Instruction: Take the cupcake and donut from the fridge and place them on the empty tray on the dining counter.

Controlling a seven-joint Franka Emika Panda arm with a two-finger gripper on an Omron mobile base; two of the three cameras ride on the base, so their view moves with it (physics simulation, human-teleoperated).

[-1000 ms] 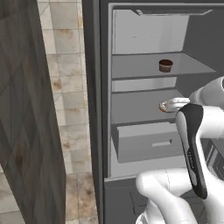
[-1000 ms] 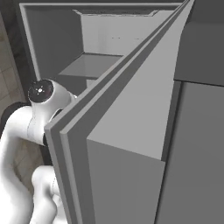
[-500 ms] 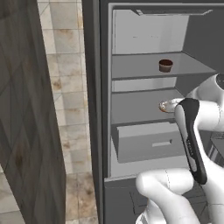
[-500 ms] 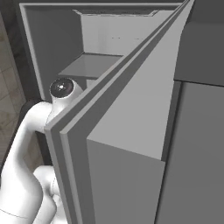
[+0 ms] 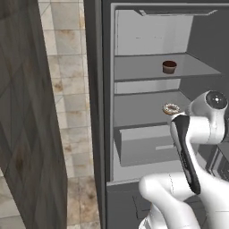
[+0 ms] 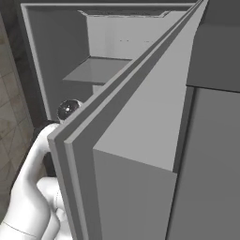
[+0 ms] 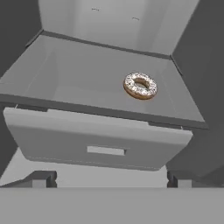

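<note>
Donut (image 7: 140,85) alone on shelf in hand view, cupcake (image 5: 169,66) above in left base view, fingers (image 7: 43,178) apparently spread

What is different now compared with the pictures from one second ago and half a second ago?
The arm has swung down and slightly left in the left base view, so it no longer overlaps the donut. In the right base view its joint moved right and slightly down toward the fridge opening. Nothing was gripped or released; the gripper stays open. The donut and cupcake remain on their shelves.

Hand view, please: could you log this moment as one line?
hand: open, empty, facing fridge | donut: on shelf above drawer | cupcake: on shelf above donut
</note>
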